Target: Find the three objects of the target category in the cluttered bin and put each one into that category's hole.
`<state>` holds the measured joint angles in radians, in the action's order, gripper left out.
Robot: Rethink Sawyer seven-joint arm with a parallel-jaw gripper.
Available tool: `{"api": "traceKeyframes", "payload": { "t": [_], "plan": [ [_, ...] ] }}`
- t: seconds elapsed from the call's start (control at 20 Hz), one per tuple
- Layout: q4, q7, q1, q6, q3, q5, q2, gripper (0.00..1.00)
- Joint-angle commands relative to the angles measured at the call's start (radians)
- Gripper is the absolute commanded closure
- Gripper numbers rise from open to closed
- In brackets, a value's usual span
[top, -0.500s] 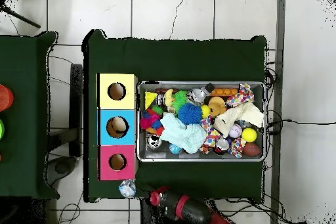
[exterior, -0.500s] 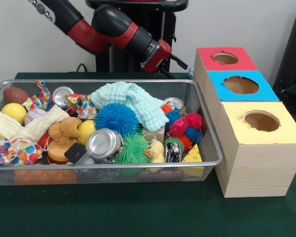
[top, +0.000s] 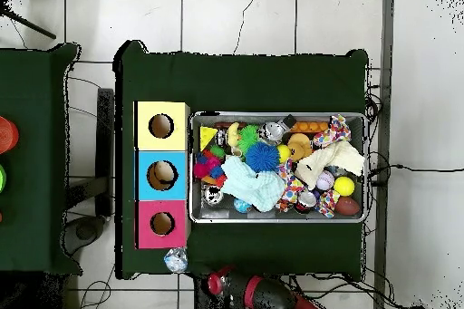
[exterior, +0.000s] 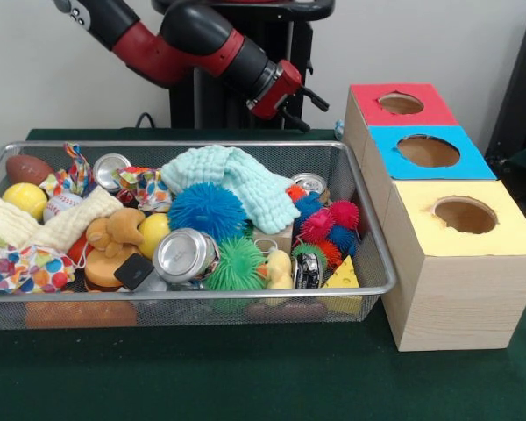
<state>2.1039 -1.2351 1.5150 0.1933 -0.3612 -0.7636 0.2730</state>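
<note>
The wire mesh bin sits on the green table, full of toys, cans and cloths. I cannot pick out a see-through bottle among the things in it. One crumpled clear bottle lies on the table outside the bin, by the pink box. In the front view only a small part of the bottle shows behind the red box. My gripper hangs behind the bin's far right corner, open and empty, above the table. In the overhead view the gripper is at the table's edge, right of the bottle.
Three wooden boxes stand in a row beside the bin: red, blue and yellow, each with a round hole. Something pale lies inside the blue box's hole. A mint cloth, spiky balls and cans top the pile.
The arm has risen and drawn back a little toward the robot's base. The things in the bin and the bottle on the table have not moved.
</note>
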Motion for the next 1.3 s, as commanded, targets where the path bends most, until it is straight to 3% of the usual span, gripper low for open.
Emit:
{"api": "traceKeyframes", "payload": {
  "t": [0.05, 0.6, 0.85, 1.05, 1.3],
  "plan": [
    [0.036, -0.069, -0.026, 0.175, 0.077, 0.041, -0.056, 0.00],
    [-0.061, -0.043, 0.024, 0.113, 0.137, 0.029, 0.147, 0.00],
    [-0.071, 0.011, 0.064, 0.105, 0.124, -0.001, 0.176, 0.00],
    [-0.082, 0.070, 0.099, 0.154, 0.114, -0.005, 0.203, 0.00],
    [-0.092, 0.066, 0.120, 0.166, 0.135, 0.000, 0.230, 0.00]
  ]
}}
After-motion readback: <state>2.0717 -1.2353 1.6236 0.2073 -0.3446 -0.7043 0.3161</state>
